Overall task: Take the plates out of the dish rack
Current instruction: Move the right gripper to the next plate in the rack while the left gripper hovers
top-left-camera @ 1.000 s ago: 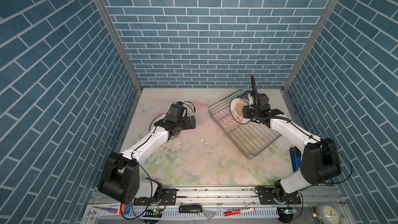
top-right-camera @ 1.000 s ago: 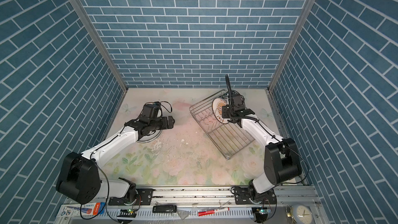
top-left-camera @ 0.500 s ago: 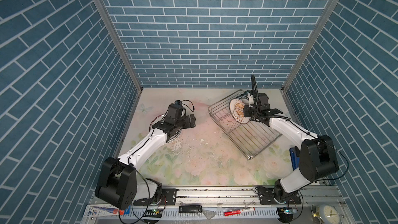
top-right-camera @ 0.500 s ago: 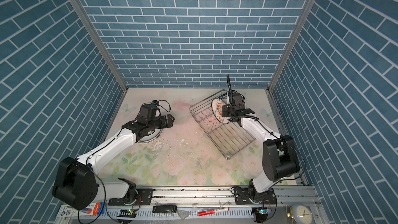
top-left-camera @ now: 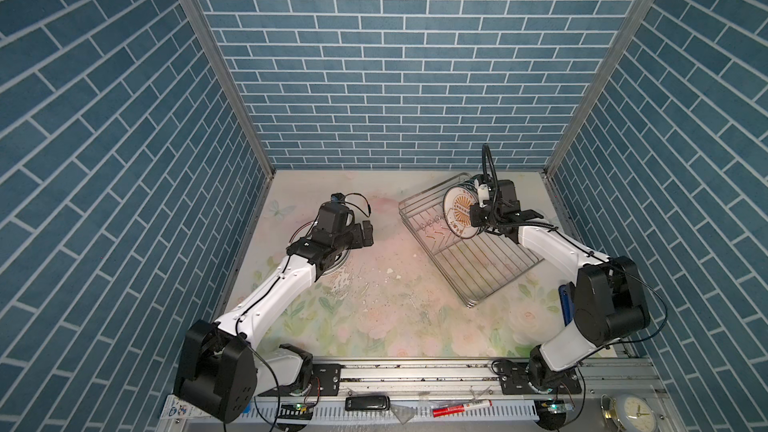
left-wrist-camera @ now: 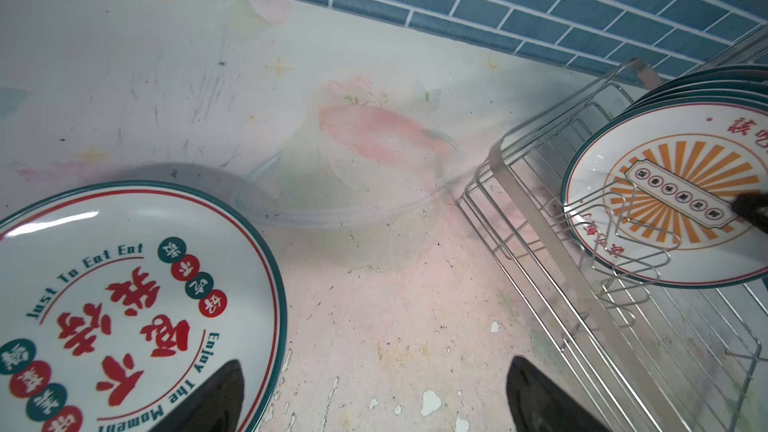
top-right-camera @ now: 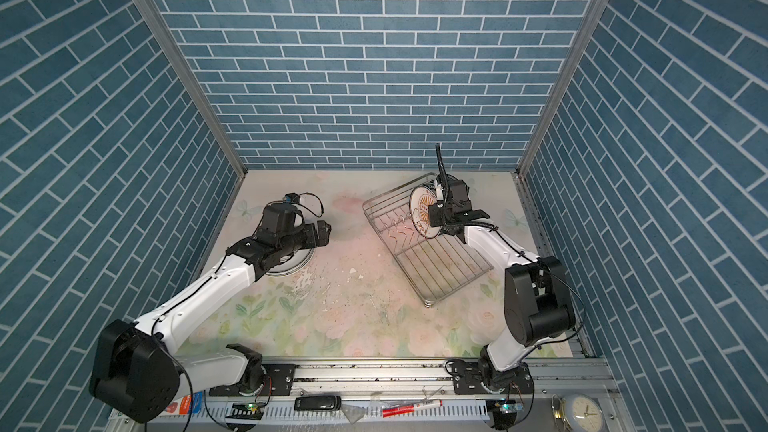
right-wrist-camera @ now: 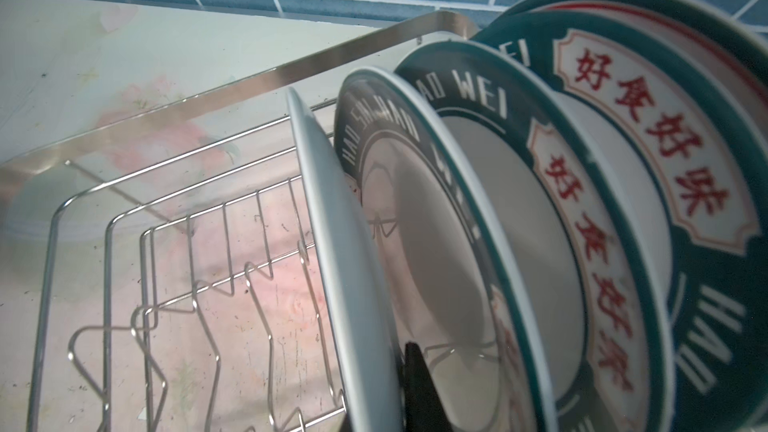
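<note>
The left arm stretches toward 11 o'clock, the left gripper with jaws wide apart. The right gripper, at 2 o'clock, is closed on a plate.

I see blue brick walls at nine, twelve and three o'clock around a worn, floral-printed desk; an alarm clock sits at five o'clock.

Left arm, right arm: white tubular links, black joint housings. Black wrist block just behind left claw and right claw; bulkiest black housing at the end farthest from each claw. Thin black cable along each white link. Ribbed black hose stands behind right claw. Left fingers: black, tapered.
</note>
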Tool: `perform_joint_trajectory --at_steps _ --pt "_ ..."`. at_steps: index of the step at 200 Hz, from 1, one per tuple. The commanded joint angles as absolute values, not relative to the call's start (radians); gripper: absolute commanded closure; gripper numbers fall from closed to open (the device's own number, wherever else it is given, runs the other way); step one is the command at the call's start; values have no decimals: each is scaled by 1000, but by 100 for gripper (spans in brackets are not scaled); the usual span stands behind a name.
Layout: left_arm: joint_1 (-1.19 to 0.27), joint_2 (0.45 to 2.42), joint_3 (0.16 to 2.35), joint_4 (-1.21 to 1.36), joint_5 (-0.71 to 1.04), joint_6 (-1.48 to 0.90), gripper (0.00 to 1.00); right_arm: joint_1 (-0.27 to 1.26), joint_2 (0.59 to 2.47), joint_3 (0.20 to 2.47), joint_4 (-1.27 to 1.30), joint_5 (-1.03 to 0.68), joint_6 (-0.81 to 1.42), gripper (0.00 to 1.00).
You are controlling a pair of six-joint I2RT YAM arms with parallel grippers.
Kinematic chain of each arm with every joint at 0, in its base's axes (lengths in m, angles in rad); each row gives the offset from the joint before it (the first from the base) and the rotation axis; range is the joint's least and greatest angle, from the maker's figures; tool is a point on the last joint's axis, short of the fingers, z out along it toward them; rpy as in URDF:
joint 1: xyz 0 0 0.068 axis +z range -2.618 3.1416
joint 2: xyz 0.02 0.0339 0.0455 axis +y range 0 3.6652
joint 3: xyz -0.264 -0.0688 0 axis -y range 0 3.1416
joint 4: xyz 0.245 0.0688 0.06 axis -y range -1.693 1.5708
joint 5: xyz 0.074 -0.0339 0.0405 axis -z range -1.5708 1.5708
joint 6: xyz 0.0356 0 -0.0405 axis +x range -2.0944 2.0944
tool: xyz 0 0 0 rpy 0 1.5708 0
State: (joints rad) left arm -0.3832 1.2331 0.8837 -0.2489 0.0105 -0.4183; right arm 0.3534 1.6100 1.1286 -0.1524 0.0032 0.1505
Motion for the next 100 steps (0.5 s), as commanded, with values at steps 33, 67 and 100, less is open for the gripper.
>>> perform_joint_trajectory --at_steps 33,67,100 --pt "-387 1324 931 -296 38 -413 1 359 1613 1100 -135 -30 193 90" --pt "-387 1353 946 -295 69 -410 1 360 1588 1098 -133 -25 192 94" --pt "-389 1319 927 -274 66 -409 1 361 1532 1088 -117 -17 191 96"
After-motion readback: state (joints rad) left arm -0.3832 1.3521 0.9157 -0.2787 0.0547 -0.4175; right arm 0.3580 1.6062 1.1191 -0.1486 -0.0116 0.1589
